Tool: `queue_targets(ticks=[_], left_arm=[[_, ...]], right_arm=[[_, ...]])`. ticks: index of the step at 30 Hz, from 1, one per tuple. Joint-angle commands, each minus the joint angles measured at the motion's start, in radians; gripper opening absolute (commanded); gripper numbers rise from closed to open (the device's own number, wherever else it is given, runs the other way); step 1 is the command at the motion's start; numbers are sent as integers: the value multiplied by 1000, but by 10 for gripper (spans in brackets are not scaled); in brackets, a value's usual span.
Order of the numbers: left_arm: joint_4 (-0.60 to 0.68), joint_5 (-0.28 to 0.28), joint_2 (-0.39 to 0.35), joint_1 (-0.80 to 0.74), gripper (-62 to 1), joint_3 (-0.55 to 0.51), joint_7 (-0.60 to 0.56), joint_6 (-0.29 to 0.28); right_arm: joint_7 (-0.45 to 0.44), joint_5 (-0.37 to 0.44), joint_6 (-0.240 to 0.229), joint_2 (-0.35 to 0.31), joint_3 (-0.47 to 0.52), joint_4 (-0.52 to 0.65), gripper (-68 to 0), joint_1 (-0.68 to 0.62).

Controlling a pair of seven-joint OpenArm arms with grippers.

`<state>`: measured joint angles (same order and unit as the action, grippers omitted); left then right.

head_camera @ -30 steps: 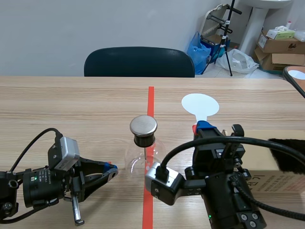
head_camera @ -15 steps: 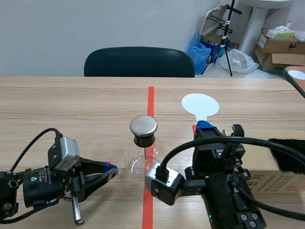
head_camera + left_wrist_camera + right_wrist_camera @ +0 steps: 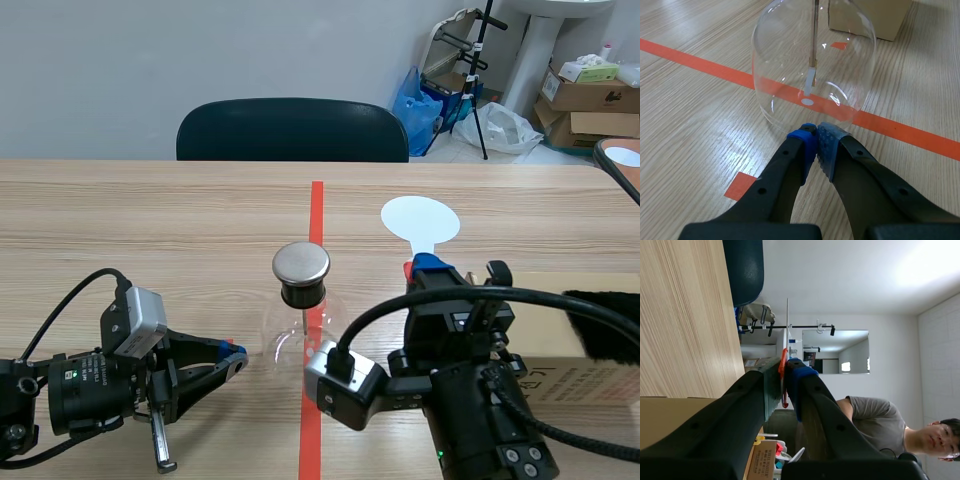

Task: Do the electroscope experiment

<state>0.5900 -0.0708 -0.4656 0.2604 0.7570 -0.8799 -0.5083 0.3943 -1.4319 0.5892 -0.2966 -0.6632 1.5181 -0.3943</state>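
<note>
The electroscope, a clear glass flask (image 3: 288, 343) with a round metal cap (image 3: 301, 263), stands on the red tape line at the table's middle. In the left wrist view its glass bulb (image 3: 812, 65) is just ahead of my left gripper (image 3: 816, 139), with a thin rod hanging inside. My left gripper (image 3: 236, 362) lies low to the flask's left, shut on nothing. My right gripper (image 3: 428, 266) stands raised to the flask's right, shut on the red handle of a white round paddle (image 3: 420, 221). The right wrist view shows the paddle (image 3: 787, 325) edge-on between my right gripper's (image 3: 784, 371) pads.
A cardboard box (image 3: 575, 345) with a black furry piece (image 3: 606, 325) on it lies at the right; the box (image 3: 870, 17) also shows behind the flask. A dark chair (image 3: 292, 130) stands across the table. A person (image 3: 875, 412) appears in the right wrist view.
</note>
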Motion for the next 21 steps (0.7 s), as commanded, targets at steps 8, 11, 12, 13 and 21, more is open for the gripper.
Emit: queue_targets(ticks=[8,11,12,13,21], left_arm=[[18,10,5,6,-569,-6,-14,-2],[18,10,5,6,-569,-6,-14,-2],[18,10,5,6,-569,-6,-14,-2],[18,10,5,6,-569,-6,-14,-2],[18,10,5,6,-569,-6,-14,-2]], right_arm=[[-11,-5,12,-11,2,10,-665,9],[-45,-5,12,-11,2,10,-665,9],[-60,-5,12,-11,2,10,-665,9],[-76,-5,12,-11,2,10,-665,9],[-256,-5,12,-11,2,10,-665,9]])
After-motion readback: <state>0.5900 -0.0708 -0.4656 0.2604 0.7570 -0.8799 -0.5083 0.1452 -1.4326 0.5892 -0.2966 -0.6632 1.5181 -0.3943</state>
